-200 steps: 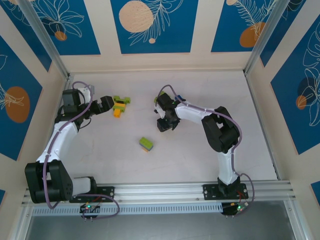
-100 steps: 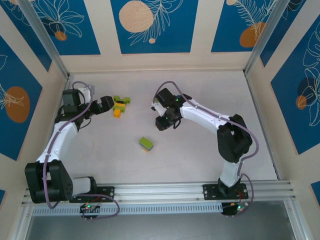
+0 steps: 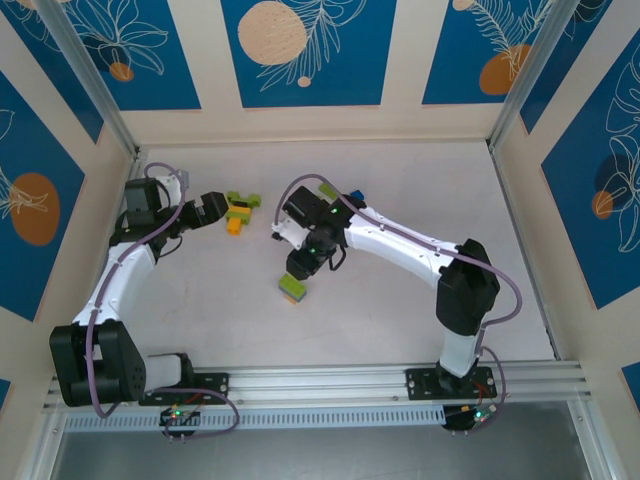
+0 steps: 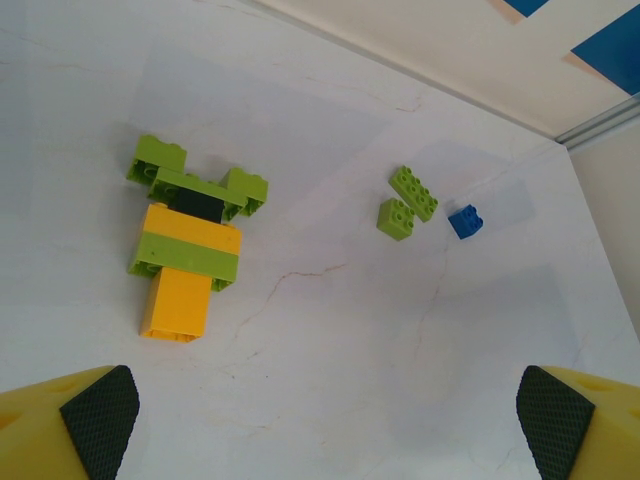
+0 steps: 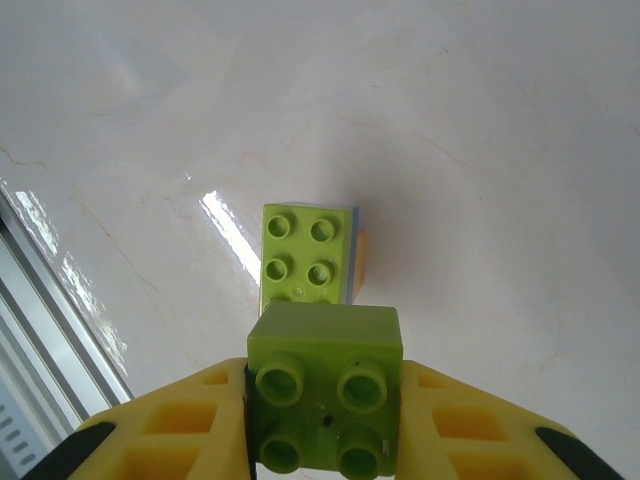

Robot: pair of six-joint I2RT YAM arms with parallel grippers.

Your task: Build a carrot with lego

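Far-left tabletop: left gripper (image 3: 215, 208) spread wide, empty, just beside the part-built carrot (image 3: 240, 211). Carrot lies flat, long axis running far to near, green leaves toward the far edge, orange tip toward the near edge. Mid-tabletop: right gripper (image 3: 300, 268) clamps a lime brick (image 5: 323, 395), studs facing the wrist, over a studs-up stack (image 5: 308, 260). I'd square the edges, match the studs, then press straight down.
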